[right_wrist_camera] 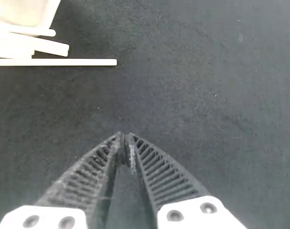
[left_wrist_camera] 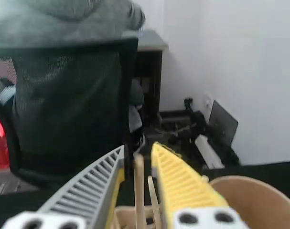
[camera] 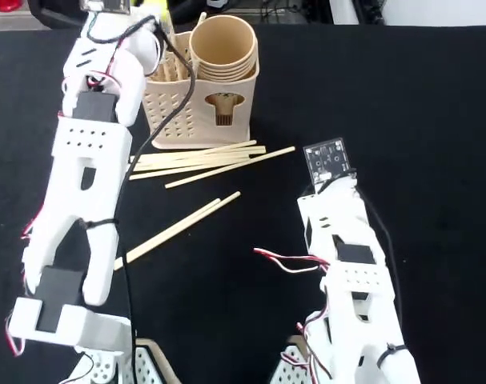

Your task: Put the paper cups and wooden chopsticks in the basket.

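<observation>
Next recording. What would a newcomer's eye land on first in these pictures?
Probably the basket at the far side of the table, with stacked paper cups in it and the left gripper above it, jaws parted around upright chopsticks. Next, the loose chopsticks scattered on the black table in front of the basket, with the right gripper shut over a bare patch nearby.

The high camera sits fixed above and looks steeply down on the black counter, with both arms reaching in from its near edge. The left wrist camera rides close behind the left claw and faces almost level, out into the room. It shares the stack of tan paper cups with the high view. The right wrist camera sits close behind the right claw and faces down at the counter from nearby. It shares the loose pale wooden chopsticks with the high view.
</observation>
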